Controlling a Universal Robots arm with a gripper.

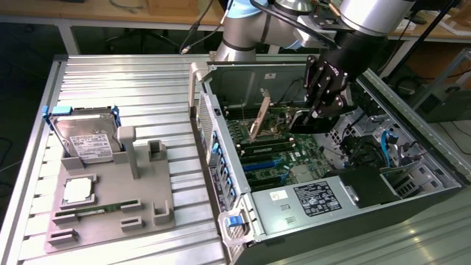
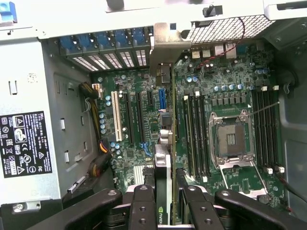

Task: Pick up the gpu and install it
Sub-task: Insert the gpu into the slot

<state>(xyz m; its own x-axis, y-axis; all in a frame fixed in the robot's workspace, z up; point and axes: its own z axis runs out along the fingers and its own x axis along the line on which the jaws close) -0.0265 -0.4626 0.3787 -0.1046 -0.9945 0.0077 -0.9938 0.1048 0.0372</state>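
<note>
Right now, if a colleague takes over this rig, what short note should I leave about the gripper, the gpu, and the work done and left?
Gripper: shut on the gpu, with a finger on each face, inside the open computer case.
Gpu: upright and edge down over the motherboard slots, with its metal bracket toward the case's rear wall.
Done: the card is picked up and is inside the case.
Left: seating. I cannot tell whether the card is in a slot. The gripper has not yet released it.
Elsewhere: the hard drive and memory stick rest on the grey fixture at the exterior view's left.
</note>
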